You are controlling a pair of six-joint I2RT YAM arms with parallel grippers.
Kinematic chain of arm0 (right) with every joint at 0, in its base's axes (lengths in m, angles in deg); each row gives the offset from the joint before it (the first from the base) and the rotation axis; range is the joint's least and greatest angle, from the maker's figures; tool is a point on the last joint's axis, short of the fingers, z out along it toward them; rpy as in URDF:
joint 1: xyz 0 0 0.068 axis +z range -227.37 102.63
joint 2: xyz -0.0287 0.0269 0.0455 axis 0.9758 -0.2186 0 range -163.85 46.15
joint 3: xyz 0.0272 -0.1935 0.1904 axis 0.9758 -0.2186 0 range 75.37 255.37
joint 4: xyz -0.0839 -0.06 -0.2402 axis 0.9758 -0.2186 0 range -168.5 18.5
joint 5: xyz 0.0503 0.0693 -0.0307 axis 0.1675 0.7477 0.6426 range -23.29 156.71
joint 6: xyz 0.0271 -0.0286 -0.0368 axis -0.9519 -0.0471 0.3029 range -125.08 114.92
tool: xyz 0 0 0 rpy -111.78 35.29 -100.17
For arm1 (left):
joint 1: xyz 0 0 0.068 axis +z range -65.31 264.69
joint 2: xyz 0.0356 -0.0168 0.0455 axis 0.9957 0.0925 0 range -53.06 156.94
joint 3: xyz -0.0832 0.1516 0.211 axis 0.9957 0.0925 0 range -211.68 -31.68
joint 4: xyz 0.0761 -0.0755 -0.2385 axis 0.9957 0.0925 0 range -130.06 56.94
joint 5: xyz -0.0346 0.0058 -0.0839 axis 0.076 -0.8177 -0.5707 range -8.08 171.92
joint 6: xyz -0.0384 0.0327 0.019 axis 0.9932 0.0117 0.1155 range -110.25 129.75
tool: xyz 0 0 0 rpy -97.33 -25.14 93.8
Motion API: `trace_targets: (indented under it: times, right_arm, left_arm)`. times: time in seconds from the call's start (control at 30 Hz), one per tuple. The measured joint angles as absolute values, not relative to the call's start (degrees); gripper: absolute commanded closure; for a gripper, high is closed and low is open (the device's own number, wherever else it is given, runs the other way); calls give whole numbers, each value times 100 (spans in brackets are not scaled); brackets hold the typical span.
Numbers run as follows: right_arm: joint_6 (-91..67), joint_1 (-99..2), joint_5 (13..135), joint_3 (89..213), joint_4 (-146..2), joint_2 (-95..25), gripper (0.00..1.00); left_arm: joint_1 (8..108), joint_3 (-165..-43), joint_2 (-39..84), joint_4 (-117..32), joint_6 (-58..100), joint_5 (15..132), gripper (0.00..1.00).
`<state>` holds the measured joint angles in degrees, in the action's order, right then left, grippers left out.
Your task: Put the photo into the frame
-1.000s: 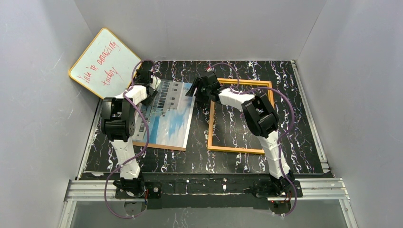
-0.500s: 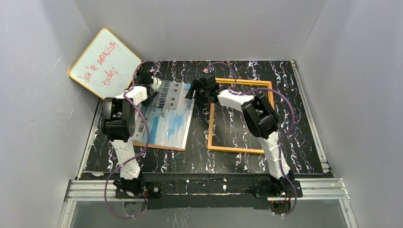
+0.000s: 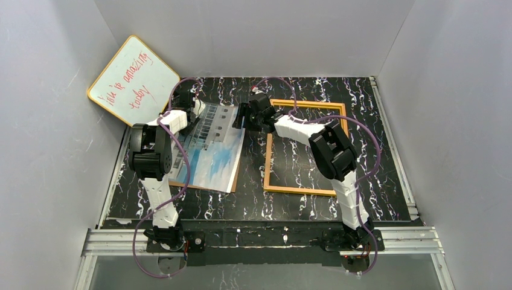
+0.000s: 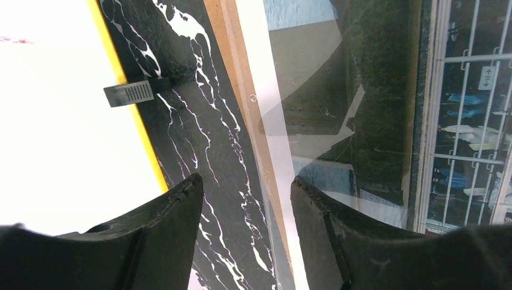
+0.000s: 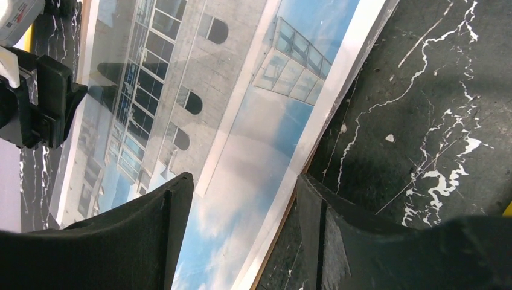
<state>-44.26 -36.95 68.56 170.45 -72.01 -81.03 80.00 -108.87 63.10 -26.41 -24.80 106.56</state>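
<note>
Counting left to right: one whiteboard (image 3: pixel 130 78) left of both fingers | left gripper (image 4: pixel 244 181) half-spread astride edges of one backing board (image 4: pixel 232 66) and one photo (image 3: pixel 211 154), unclamped | right gripper (image 5: pixel 241 178) wide, photo's right edge between its fingers | one frame (image 3: pixel 299 191) flat, right of them, photo outside it.

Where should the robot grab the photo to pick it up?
By the thin white border on the right edge of the photo, coming from the frame side. It lies flat on the brown board, so probably only an edge can be pinched; the open right gripper straddles it.
</note>
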Motion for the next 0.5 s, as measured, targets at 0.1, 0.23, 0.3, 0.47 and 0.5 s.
trace_targets:
  times: [0.1, 0.23, 0.3, 0.47, 0.5]
  right_arm:
    - [-4365, -3634, 6751, 17039, -7311, -8053, 29]
    - [-4297, -3533, 6583, 17039, -7560, -8044, 29]
    - [-4214, -3448, 6438, 17052, -7709, -8044, 29]
    - [-3982, -3214, 6006, 17168, -8080, -8031, 29]
    - [-3956, -3188, 5969, 17168, -8113, -8015, 28]
  left_arm:
    - [7981, -10858, 6299, -2644, -2491, 10676, 46]
    - [7948, -10821, 6271, -2613, -2504, 10693, 46]
    - [7933, -10799, 6245, -2593, -2504, 10693, 47]
    - [7898, -10751, 6203, -2506, -2524, 10687, 48]
    - [7893, -10747, 6199, -2493, -2526, 10687, 48]
